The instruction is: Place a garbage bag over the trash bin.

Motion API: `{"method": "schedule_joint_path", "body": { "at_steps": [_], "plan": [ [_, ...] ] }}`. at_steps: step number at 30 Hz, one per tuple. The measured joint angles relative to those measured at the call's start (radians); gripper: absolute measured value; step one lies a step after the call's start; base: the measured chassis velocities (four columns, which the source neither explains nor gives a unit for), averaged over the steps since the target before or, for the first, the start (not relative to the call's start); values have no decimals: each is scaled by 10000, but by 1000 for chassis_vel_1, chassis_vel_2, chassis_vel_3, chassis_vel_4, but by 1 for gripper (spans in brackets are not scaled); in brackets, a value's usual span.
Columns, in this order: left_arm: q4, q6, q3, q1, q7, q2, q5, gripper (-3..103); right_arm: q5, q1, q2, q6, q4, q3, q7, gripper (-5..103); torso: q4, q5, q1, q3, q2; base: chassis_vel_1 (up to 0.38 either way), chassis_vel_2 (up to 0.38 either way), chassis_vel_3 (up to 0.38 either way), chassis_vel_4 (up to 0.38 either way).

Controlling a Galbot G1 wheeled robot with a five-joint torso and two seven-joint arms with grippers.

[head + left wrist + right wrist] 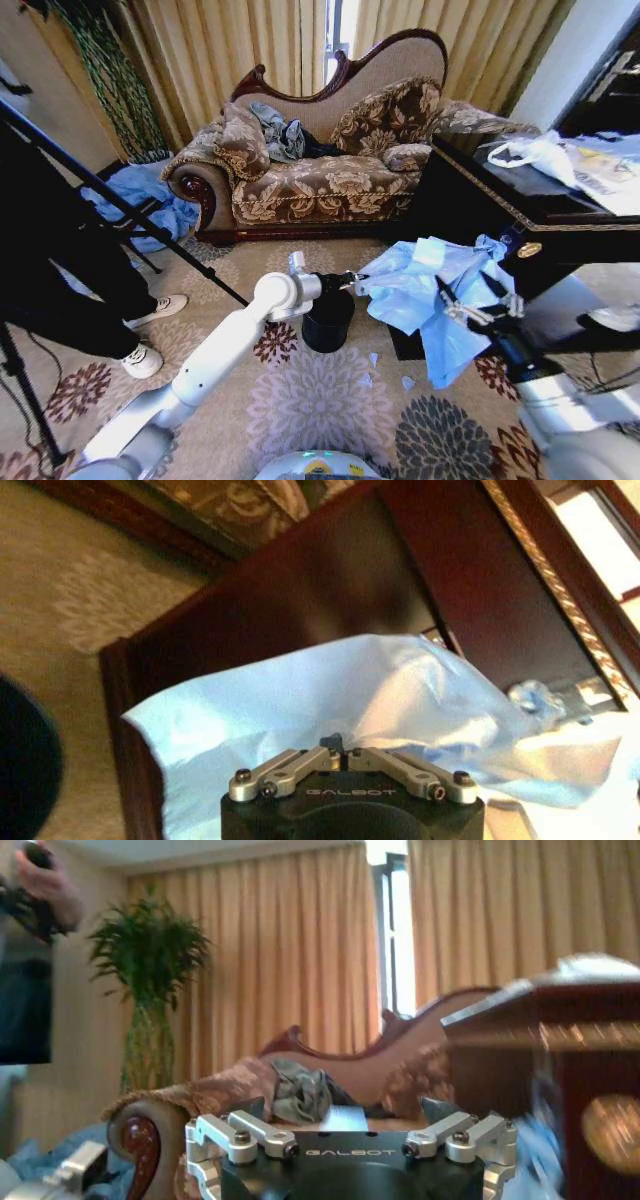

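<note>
The small black trash bin (327, 320) stands upright on the patterned carpet in the middle of the head view. My left gripper (347, 283) hovers just above the bin's rim, shut on the near edge of the light-blue garbage bag (420, 290). In the left wrist view its fingers (340, 754) meet against the bag (340, 682), with the bin (22, 765) a dark shape at the edge. The bag hangs crumpled to the right of the bin, behind my right gripper (468, 308). That gripper (343, 1111) stands open, the sofa visible between its fingers.
A dark wooden table (480, 205) stands close at the right with a white plastic bag (545, 152) on it. The sofa (320, 170) is behind. A bunch of blue plastic (140, 200), tripod legs (130, 205) and a person's shoes (150, 335) are at the left.
</note>
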Motion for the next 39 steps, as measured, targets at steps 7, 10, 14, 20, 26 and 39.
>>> {"method": "schedule_joint_path", "body": {
  "at_steps": [7, 10, 14, 20, 26, 39],
  "plan": [
    [-18, -34, 559, -294, 34, -353, 15, 0, 516, 350, -844, -154, -3, 430, 469, 96, -5, 0, 0, 0, 0, 0, 0, 0, 0],
    [-93, -46, 605, -305, 35, -378, 15, 0, 586, 520, -1186, -239, -18, 385, 516, 86, -3, 2, 0, 0, 0, 0, 0, 0, 0],
    [-228, -59, 580, -332, 33, -377, -17, 0, 504, 1212, -1901, -433, -502, -227, 573, 70, 1, -3, 0, 0, 0, 0, 0, 0, 0],
    [-332, -74, 510, -332, 13, -370, -73, 0, 92, 2144, -2718, -544, -1499, -919, 484, 53, 1, 0, 1, 0, -1, 0, 0, 0, 0],
    [-455, -91, 254, -305, -23, -377, -186, 0, -471, 2288, -3752, -519, -2535, -897, 36, 26, 2, -1, 1, 1, -1, 0, 0, 0, 0],
    [-397, -122, -208, -549, -38, -347, -508, 0, -1196, 1687, -3859, -465, -2679, -837, -799, 0, -1, 0, 0, -1, 0, 0, 0, 0, 0]
  ]
}}
